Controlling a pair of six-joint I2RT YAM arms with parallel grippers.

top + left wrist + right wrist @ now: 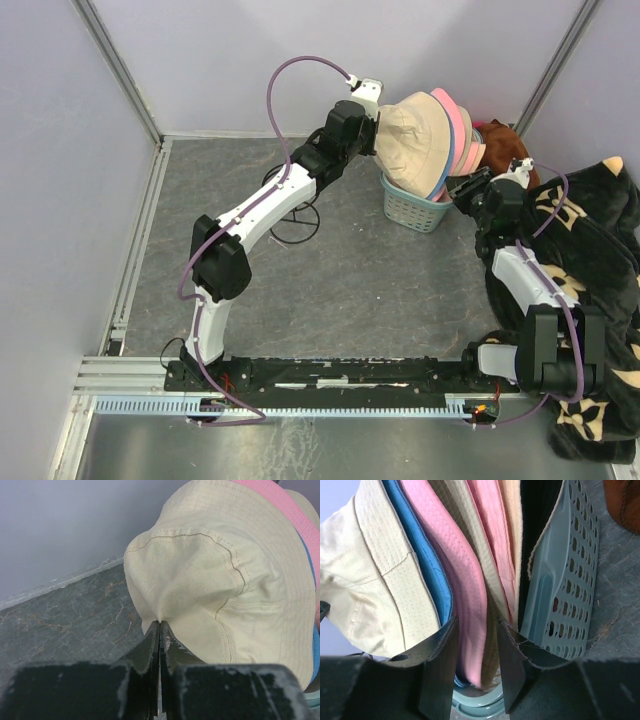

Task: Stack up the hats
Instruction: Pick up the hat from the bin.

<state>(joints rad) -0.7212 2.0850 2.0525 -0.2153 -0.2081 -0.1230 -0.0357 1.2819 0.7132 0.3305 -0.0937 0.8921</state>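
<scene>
Beige and pink fabric bucket hats (430, 140) stand on edge in the teal plastic basket (412, 212); left gripper (159, 630) clenches the front beige crown (200, 580), right gripper (476, 630) parted astride a pink brim (465, 580)

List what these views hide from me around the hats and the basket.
- Hat count: in the top view, the cream fabric bucket hat pinched by the left fingers covers those behind it. The right wrist view shows them only by their brims.
- Inside of the teal perforated plastic basket: hats block it in every view.
- Rust-brown cloth: mostly in view right of the hats in the top view, cropped in the right wrist view.
</scene>
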